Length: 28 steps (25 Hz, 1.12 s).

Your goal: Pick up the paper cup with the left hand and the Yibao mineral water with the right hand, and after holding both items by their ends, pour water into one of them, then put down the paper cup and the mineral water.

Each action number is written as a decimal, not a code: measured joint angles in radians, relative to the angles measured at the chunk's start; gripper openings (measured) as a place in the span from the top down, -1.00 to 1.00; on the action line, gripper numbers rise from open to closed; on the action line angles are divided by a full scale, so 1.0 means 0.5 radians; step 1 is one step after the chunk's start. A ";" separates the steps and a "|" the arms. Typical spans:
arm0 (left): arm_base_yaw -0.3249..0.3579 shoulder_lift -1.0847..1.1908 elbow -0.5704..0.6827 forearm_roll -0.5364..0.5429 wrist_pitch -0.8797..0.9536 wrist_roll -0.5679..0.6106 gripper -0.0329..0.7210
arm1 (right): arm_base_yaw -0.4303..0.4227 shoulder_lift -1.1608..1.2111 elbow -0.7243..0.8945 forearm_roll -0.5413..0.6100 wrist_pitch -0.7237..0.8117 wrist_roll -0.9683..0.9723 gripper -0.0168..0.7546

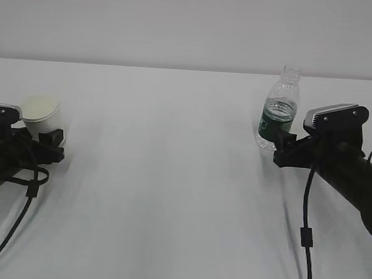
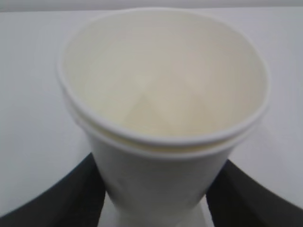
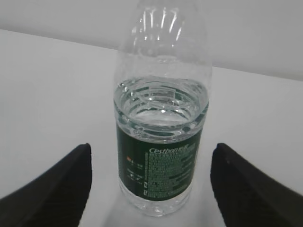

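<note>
The white paper cup (image 1: 41, 115) stands upright at the far left; it looks like two nested cups with a cream, dry inside (image 2: 161, 85). My left gripper (image 1: 52, 139) is closed on its lower wall in the left wrist view (image 2: 154, 189), and the black fingers (image 2: 71, 198) lie right against its sides. The Yibao mineral water (image 1: 278, 110) stands upright at the right, capless, with water up to the top of its green label (image 3: 161, 165). My right gripper (image 1: 281, 145) is open around it (image 3: 151, 189), with clear gaps between the fingers (image 3: 61, 189) and the bottle.
The white table (image 1: 171, 176) runs back to a pale wall. Black cables hang from both arms, one at the left (image 1: 17, 218) and one at the right (image 1: 306, 235).
</note>
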 joint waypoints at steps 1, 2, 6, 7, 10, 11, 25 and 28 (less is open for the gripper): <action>0.000 -0.018 0.000 0.016 0.000 0.000 -0.27 | 0.000 0.017 -0.011 -0.008 0.000 0.000 -0.58; 0.000 -0.029 0.000 0.033 0.000 0.000 -0.27 | 0.000 0.039 -0.029 -0.018 0.000 0.001 -0.58; 0.000 -0.054 0.000 0.072 0.000 0.000 -0.27 | 0.000 0.111 -0.091 -0.040 0.003 0.001 -0.58; 0.000 -0.054 0.000 0.091 0.000 0.000 -0.27 | 0.000 0.120 -0.104 -0.040 0.008 0.001 -0.58; 0.000 -0.054 0.000 0.152 0.000 0.000 -0.27 | 0.000 0.148 -0.131 -0.040 0.034 0.001 -0.58; 0.000 -0.054 0.000 0.166 0.000 0.000 -0.27 | 0.000 0.150 -0.142 -0.036 0.044 0.001 -0.58; 0.000 -0.147 0.000 0.249 0.000 0.000 -0.27 | 0.000 0.303 -0.344 -0.003 0.128 0.197 -0.80; 0.000 -0.158 0.000 0.291 0.000 0.000 -0.27 | 0.000 0.321 -0.406 -0.004 0.159 0.200 -0.80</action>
